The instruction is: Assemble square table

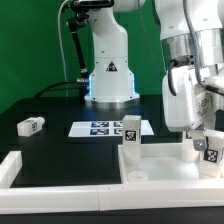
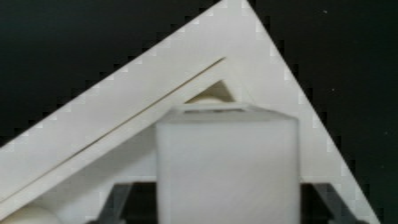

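You have the white arm (image 1: 185, 60) reaching down on the exterior view's right, with its base standing far back in the middle. Along the near edge lies the long white barrier strip (image 1: 60, 186). The square table top (image 1: 165, 168) sits at the near right against it, and in the wrist view you see one of its corners (image 2: 107, 130) as a pale wedge with a round socket (image 2: 217, 95). The marker board (image 1: 100, 128) lies flat mid-table. One leg (image 1: 130, 137) stands upright on the top's left corner. A second leg (image 1: 211, 153) (image 2: 222, 160) stands upright at the right, between the fingers (image 2: 125, 200) of the gripper (image 1: 203, 138). You cannot tell whether the claw clamps it or stands loose around it. A third leg (image 1: 30, 125) lies on its side, far left
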`<state>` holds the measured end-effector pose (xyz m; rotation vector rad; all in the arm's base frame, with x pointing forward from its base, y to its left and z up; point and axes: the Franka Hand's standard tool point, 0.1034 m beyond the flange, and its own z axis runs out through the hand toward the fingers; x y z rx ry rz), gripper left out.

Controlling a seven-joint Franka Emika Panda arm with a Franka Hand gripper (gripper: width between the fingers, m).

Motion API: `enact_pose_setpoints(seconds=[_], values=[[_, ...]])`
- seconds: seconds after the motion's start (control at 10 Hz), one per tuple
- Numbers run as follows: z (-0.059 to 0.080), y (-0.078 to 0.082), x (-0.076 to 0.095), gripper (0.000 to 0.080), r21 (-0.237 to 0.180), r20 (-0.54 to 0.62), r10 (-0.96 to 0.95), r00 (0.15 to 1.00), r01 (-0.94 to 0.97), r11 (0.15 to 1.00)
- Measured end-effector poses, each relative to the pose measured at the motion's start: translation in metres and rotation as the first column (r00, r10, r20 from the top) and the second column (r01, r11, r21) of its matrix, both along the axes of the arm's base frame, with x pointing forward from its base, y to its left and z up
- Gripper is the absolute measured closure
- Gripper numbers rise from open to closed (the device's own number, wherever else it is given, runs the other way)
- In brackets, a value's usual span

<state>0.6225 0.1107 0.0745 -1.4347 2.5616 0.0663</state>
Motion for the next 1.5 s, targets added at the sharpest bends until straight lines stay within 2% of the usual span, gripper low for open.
enact_pose_setpoints(seconds=[0.1,0.2,0.3,0.4,0.7,0.8,0.9,1.0,1.1,1.2,1.3,1.4,1.5], values=[[0.000,0.001,-0.001,0.0436,-0.007,-0.009,0.038,0.999,-0.038,0.999],[0.002,0.006,-0.003,0.0248,-0.042,-0.061,0.242,0.968,-0.245,0.969],[0.005,0.013,0.004,0.0180,-0.093,-0.051,0.405,0.913,-0.408,0.908],[0.003,0.021,0.004,0.0180,-0.120,-0.034,0.497,0.867,-0.497,0.860],[0.002,0.017,0.004,0.0151,-0.144,-0.035,0.655,0.755,-0.653,0.744],[0.002,0.015,0.004,0.0151,-0.157,-0.036,0.727,0.685,-0.723,0.673],[0.003,0.010,0.006,0.0151,-0.197,-0.055,0.846,0.531,-0.836,0.512],[0.003,0.007,0.011,0.0151,-0.239,-0.063,0.908,0.414,-0.890,0.389],[0.003,0.007,0.010,0.0151,-0.236,-0.057,0.896,0.441,-0.878,0.417],[0.003,0.007,0.010,0.0288,-0.236,-0.057,0.892,0.448,-0.874,0.424],[0.003,0.007,0.010,0.0288,-0.236,-0.056,0.891,0.450,-0.873,0.426],[0.003,0.007,0.010,0.0461,-0.233,-0.054,0.878,0.476,-0.861,0.452],[0.001,0.005,0.008,0.0461,-0.218,-0.055,0.848,0.527,-0.835,0.505]])
